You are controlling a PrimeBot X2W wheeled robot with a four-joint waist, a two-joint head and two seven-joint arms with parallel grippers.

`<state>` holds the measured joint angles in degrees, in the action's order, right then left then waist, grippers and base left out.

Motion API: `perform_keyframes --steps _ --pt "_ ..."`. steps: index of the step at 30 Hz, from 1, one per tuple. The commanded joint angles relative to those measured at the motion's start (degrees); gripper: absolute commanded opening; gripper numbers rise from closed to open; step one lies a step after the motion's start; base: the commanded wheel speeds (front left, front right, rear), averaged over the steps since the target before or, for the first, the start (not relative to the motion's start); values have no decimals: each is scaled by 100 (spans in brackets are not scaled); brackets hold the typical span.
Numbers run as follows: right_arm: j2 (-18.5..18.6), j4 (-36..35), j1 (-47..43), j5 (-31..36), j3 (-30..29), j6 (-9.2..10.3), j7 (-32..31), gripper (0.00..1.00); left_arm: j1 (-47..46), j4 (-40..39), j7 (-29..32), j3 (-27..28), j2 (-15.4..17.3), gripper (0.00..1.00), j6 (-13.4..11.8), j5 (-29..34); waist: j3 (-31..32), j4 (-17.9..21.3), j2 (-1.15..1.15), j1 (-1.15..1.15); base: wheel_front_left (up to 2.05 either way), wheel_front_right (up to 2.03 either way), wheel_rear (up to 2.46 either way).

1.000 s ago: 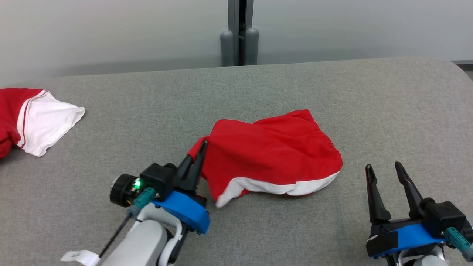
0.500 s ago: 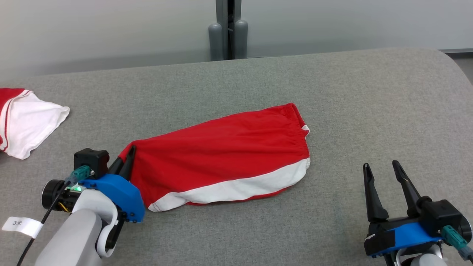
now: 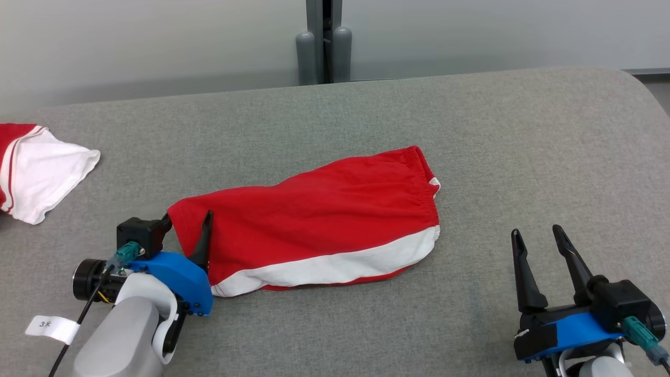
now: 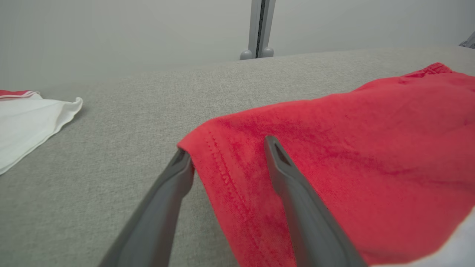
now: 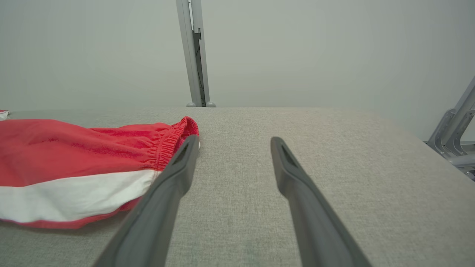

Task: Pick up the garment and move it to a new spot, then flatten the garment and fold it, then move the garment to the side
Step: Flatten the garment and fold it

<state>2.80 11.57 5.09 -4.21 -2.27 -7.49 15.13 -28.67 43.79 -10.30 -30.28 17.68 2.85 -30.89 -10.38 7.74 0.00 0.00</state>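
Nearest, the L gripper [image 3: 188, 215] sits low at the front left of the table [image 3: 523, 146], jaws spread wide, nothing clamped. The R gripper [image 3: 536, 231] is at front right, also wide & empty, over bare table.

Step in hand, as I judge it: flattening, w/ the L claw at the point of releasing the garment's corner. To do it well, draw the L arm straight back along its own fingers, low but not scraping, so the hem [image 4: 222, 174] isn't dragged or flipped. Don't lift first, since a finger could catch cloth. Then deal w/ the rumple [image 3: 293, 191] toward the far edge of the garment [image 3: 324, 225]. A gentle pull from the waistband end would suit the R claw, which is closer to that end.

Relative to the L claw, the garment's far-left corner lies btw the fingers. In the left wrist view the right finger [image 4: 297, 185] is over red cloth and the left finger [image 4: 163, 207] is at the hem's edge, beside bare table. Whether the right one touches the cloth or hovers just above, I can't tell from this angle. The rest stretches away to the right & back, w/ the white band [image 3: 335, 264] along the near edge and the elastic waistband [image 3: 426, 173] at the far-right end. The R claw is clear of it, garment off to its left.

Farther left lies a second red-&-white cloth [image 3: 42, 173], well apart. Beyond the table, a grey post [image 3: 323, 42] stands at the wall.
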Motion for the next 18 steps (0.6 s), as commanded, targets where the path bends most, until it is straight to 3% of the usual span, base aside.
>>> perform_keyframes --steps 1,10,18 --pt "17 -2 52 48 -12 -1 3 100 -109 33 -79 25 11 100 18 -38 20 -29 0 0 0 0 0" --pt "18 17 -31 52 -77 -1 3 100 459 -116 -291 25 -156 100 168 -277 260 -335 0 0 0 0 0" --pt "17 -37 -122 109 -50 -1 3 100 1076 -910 -463 175 -265 100 -62 -285 539 -634 0 0 0 0 0"
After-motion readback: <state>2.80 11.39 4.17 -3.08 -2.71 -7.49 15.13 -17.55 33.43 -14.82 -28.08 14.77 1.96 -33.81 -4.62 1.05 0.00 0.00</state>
